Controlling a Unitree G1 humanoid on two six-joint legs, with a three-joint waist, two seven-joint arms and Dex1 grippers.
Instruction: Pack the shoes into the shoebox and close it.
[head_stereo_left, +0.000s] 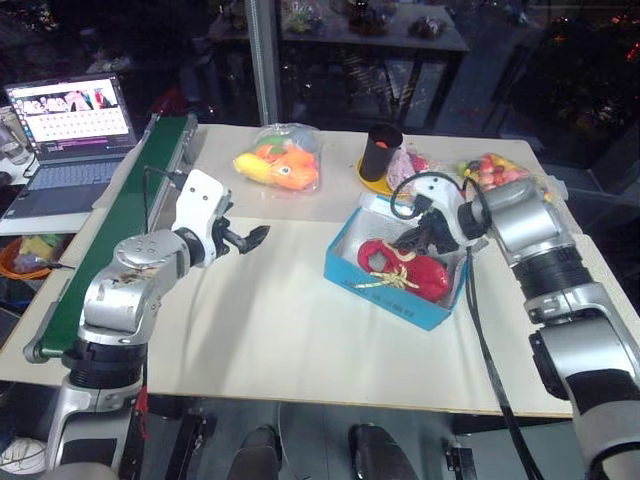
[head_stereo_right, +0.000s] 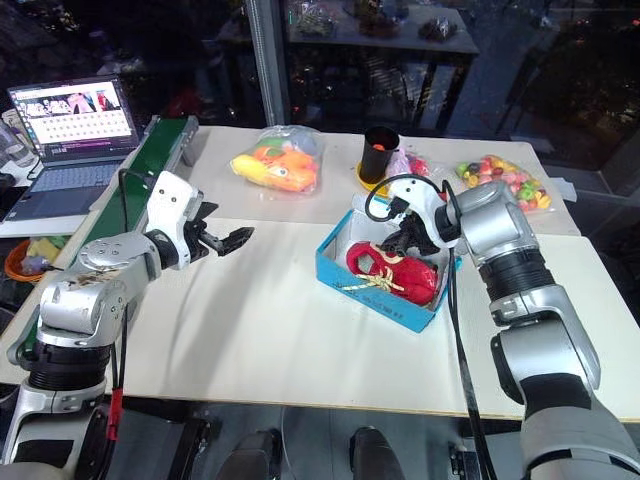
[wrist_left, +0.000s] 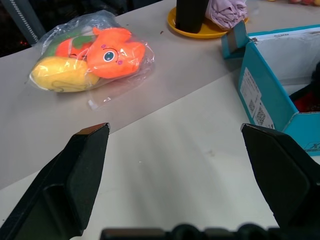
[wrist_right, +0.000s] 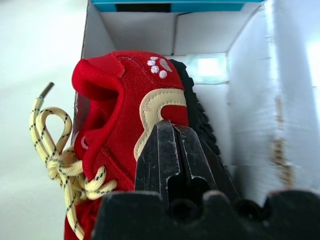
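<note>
Two tools: left tool (head_stereo_left: 262, 234) spread wide, empty; right tool (wrist_right: 172, 131) closed beside shoes (wrist_right: 125, 110) in shoebox (head_stereo_left: 345, 262), white paw-print logo

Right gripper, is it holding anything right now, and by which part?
The right gripper is shut with nothing between its fingers; its tips are at the side of the red shoe inside the shoebox.

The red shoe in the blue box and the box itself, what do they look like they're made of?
The red shoe looks like matte suede or brushed fabric: soft nap, visible stitching, a cream patch, woven cream-yellow laces and a black rubbery sole. The blue box looks like cardboard: thin stiff walls, white unprinted inside, folded flaps and a smooth printed blue outside.
</note>
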